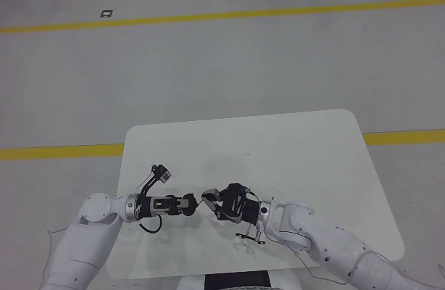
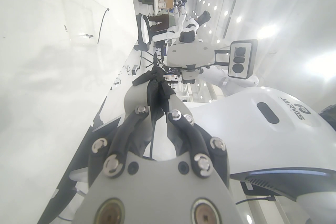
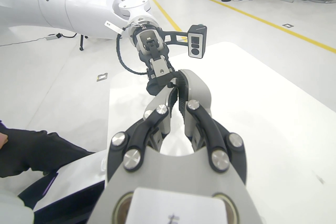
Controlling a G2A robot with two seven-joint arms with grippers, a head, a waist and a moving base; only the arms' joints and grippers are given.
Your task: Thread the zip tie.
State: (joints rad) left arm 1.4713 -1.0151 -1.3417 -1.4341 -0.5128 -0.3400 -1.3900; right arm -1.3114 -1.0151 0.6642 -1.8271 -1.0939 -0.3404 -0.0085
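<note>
Two closed grippers, tip to tip. Left gripper: black pads pressed flat together, no gap, clamped on the zip tie, a thin dark strand leaving the tips toward the other side. Right gripper: ribbed pads meeting at the tips, small wedge of gap nearer the knuckles; can't tell whether the tie sits between them. Tie bridging the short space between both sets of tips, detail too small to read. Grippers head-on, nearly touching, held above the table. Both forearms low and roughly level, left one in from the near-left corner, right one in from the near-right side. Meeting point about midway between the table's near and far edges, left of its middle.
</note>
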